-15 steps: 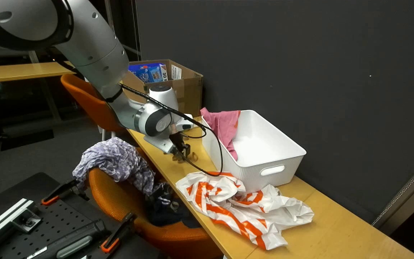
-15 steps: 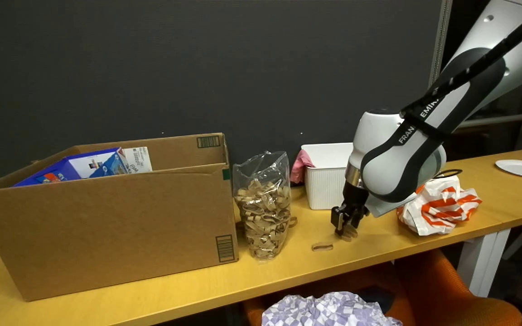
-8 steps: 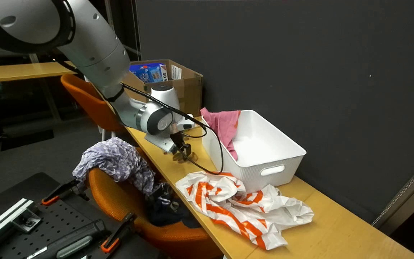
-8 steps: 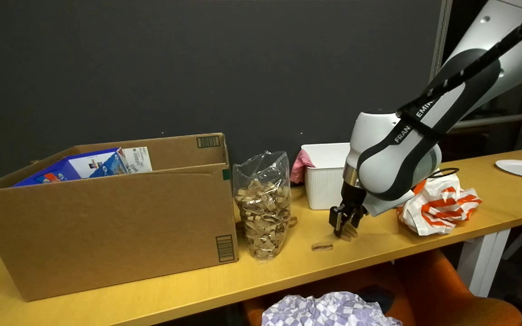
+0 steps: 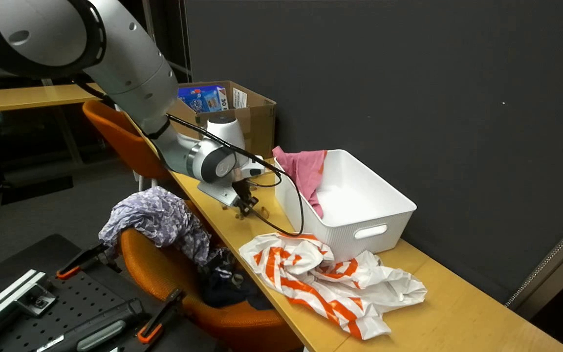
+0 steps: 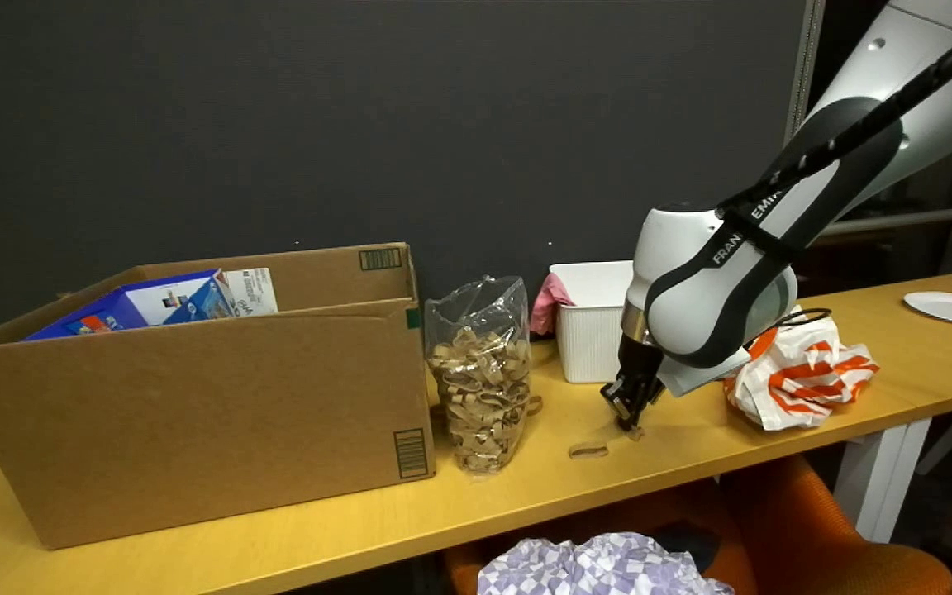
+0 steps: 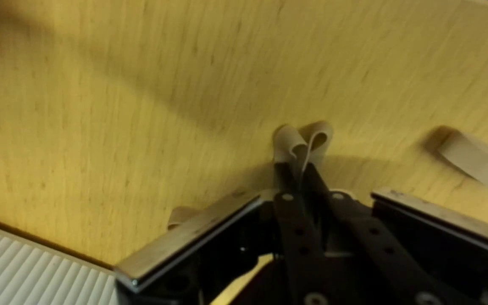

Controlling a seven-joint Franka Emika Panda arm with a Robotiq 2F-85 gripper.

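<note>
The gripper (image 7: 298, 171), its tips pressed nearly together, pinches a band (image 7: 287, 140) folded between them. The band could spring or slip out, as the tips appear to catch only part of it and its loops bulge free; a low sideways move might drag those loops on the table (image 7: 100, 161). The band lies between and just beyond the tips; whether it touches the table cannot be told. A second band (image 7: 477, 161) lies apart.

Behind the table (image 5: 457, 310) rises a dark grey wall (image 5: 369, 98); before the table, orange chairs (image 5: 237, 322); below it, seemingly carpeted floor (image 5: 91, 200).
</note>
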